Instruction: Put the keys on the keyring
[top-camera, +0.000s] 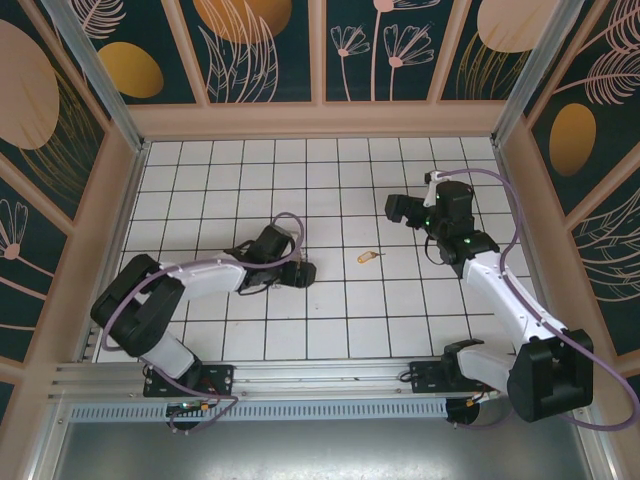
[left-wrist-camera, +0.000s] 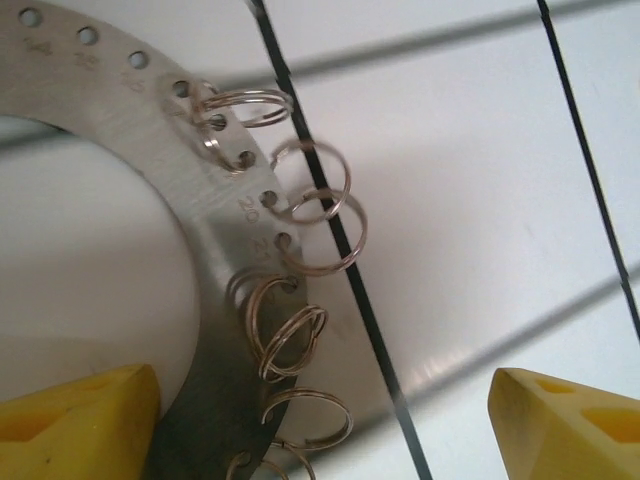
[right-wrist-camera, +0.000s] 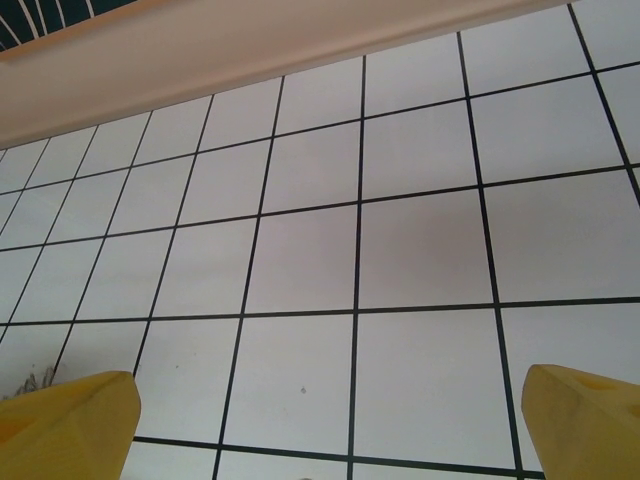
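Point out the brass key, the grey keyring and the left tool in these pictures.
brass key (top-camera: 368, 257): top external view, middle of its flat body.
grey keyring (left-wrist-camera: 110, 100): left wrist view, bare metal band beside the holes.
left tool (left-wrist-camera: 322, 425): left wrist view, midway between its yellow fingertips.

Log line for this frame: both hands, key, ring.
left hand open over grey metal keyring | right hand open above white tiles | small tan key lying on tiles, apart from keyring
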